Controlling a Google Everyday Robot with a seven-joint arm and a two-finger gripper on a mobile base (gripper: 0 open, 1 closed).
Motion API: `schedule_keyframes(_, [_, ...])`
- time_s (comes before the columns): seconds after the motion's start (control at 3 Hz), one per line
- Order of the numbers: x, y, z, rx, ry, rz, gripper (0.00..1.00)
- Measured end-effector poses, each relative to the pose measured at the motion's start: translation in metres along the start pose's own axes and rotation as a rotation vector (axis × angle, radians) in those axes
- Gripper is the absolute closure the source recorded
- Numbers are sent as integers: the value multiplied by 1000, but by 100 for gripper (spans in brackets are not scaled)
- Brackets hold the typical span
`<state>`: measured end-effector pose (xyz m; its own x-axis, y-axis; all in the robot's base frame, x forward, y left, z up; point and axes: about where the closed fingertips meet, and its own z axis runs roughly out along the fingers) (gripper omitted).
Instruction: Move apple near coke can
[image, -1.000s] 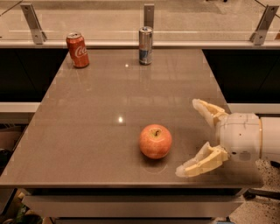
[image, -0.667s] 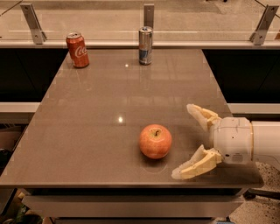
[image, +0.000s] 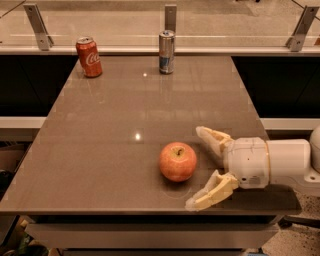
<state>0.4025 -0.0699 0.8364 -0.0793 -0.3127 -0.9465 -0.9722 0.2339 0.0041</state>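
Note:
The red-orange apple (image: 177, 161) sits on the grey-brown table (image: 125, 115) near the front edge, right of centre. The red coke can (image: 89, 56) stands upright at the table's far left corner, well away from the apple. My gripper (image: 200, 167) reaches in from the right at table height, just right of the apple. It is open, with one tan finger (image: 212, 137) behind and one finger (image: 211, 192) in front. The fingers do not touch the apple.
A slim silver-and-blue can (image: 166, 51) stands at the far middle of the table. A glass rail with metal posts (image: 170, 17) runs behind the table. Dark gaps lie on the table's left and right sides.
My gripper has moved left, closer to the apple, staying open. The apple and both cans have not moved.

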Motion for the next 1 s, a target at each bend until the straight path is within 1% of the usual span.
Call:
schedule_keyframes(0.33, [-4, 8, 14, -47, -6, -9, 17])
schedule_keyframes(1.0, [-8, 10, 16, -50, -2, -18, 64])
